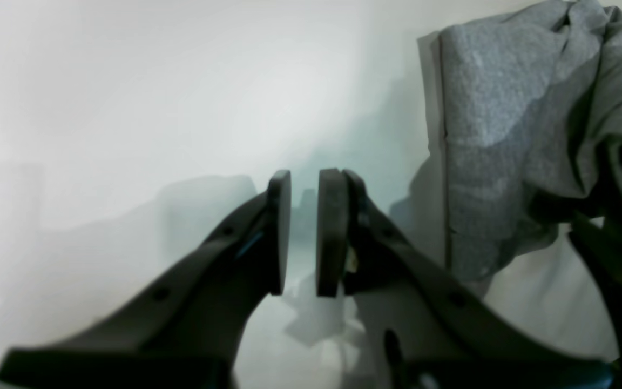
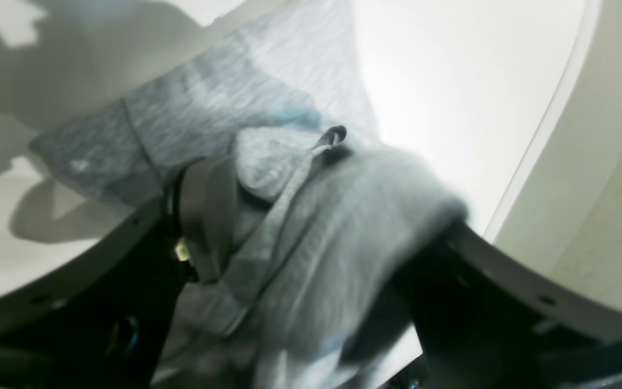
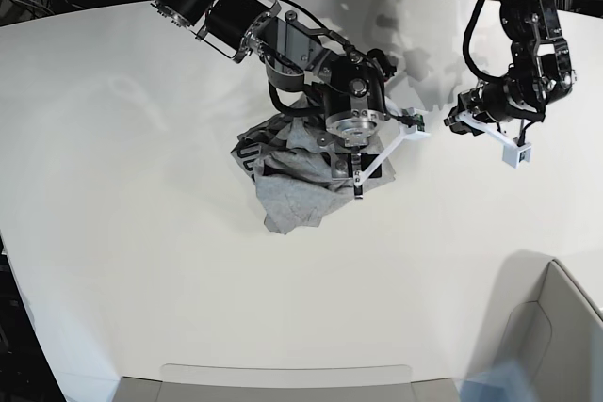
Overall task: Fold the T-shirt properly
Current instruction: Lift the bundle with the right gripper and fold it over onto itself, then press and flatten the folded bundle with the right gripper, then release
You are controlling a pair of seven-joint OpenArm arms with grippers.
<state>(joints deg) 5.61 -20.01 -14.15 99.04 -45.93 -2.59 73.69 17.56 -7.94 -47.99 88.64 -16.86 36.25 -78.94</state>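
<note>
White tabletop [image 3: 141, 233] fills the scene, with cables along its far edge. Over its middle the right gripper [image 2: 322, 227] stands with jaws spread wide, bunched cloth of the light heather-grey cotton T-shirt [image 3: 292, 176] lying between its fingers. Well apart from the crumpled shirt, the left gripper [image 1: 304, 232] hangs nearly closed, a narrow gap between its pads, holding nothing.
</note>
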